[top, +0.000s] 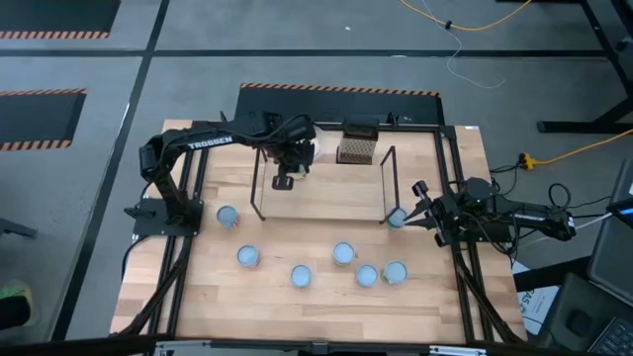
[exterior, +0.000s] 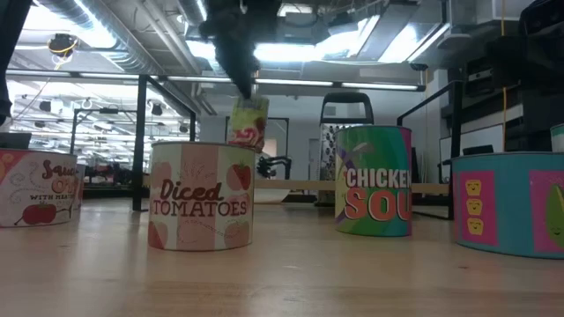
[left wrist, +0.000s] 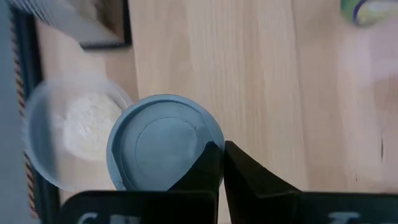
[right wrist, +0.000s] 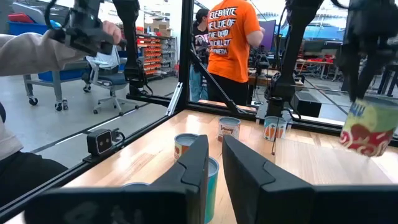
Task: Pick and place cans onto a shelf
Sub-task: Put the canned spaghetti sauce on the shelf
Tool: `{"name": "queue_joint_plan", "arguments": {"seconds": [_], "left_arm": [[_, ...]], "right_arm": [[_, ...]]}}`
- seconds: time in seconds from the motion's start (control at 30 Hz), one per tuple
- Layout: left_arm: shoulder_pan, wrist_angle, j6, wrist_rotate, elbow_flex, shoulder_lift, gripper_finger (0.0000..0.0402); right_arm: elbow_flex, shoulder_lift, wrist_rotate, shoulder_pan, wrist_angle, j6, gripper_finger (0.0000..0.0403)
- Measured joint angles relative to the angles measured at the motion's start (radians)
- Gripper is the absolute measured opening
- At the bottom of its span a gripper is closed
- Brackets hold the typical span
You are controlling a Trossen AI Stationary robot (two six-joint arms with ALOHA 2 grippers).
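My left gripper (top: 287,160) is over the far left part of the shelf (top: 321,201), shut on a can (left wrist: 161,143) that hangs above the board. This can also shows in the low view (exterior: 248,123) and in the right wrist view (right wrist: 367,130). My right gripper (top: 417,201) is by the shelf's right wire frame (top: 389,183), its fingers nearly together above a teal-sided can (top: 396,218). Several more cans stand upright on the table in front of the shelf, among them one at the left (top: 226,216) and one at the right (top: 395,271). My left gripper pinches the can's top rim (left wrist: 208,148) between its two fingers, at one edge of the lid. The fingers come from above, pointing down. The can hangs below them, tilted and clear of the shelf. My right gripper holds nothing; the teal-sided can stands on the table below its fingers. The fingers (right wrist: 198,163) lie about level, coming from the table's right. They hide part of the can.
A clear bowl with whitish contents (left wrist: 74,124) and a small dark mesh box (top: 358,146) stand behind the shelf at the far edge. Black rails frame the table (top: 455,198). People stand in the room beyond, one in an orange shirt (right wrist: 230,37).
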Motion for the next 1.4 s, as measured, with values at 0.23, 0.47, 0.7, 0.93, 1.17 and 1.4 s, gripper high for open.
{"name": "queue_joint_plan", "arguments": {"seconds": [0.23,0.47,0.7,0.93,1.17,1.4], "left_arm": [[0.034,0.108,0.047,0.048,-0.142,0.001,0.0000],[0.085,0.142,0.050,0.056,-0.203,0.001,0.0000],[0.096,0.128,0.052,0.065,-0.211,-0.001,0.0000],[0.096,0.114,0.042,0.064,-0.212,-0.001,0.0015],[0.096,0.113,0.017,0.045,-0.212,-0.001,0.0039],[0.095,0.119,0.015,0.043,-0.212,0.000,0.0058]], "right_arm": [[0.000,0.000,0.000,0.000,0.000,-0.001,0.0053],[0.000,0.000,0.000,0.000,0.000,-0.003,0.0053],[0.000,0.000,0.000,0.000,0.000,-0.003,0.0053],[0.000,0.000,0.000,0.000,0.000,-0.003,0.0053],[0.000,0.000,0.000,0.000,0.000,-0.003,0.0053],[0.000,0.000,0.000,0.000,0.000,-0.004,0.0053]]}}
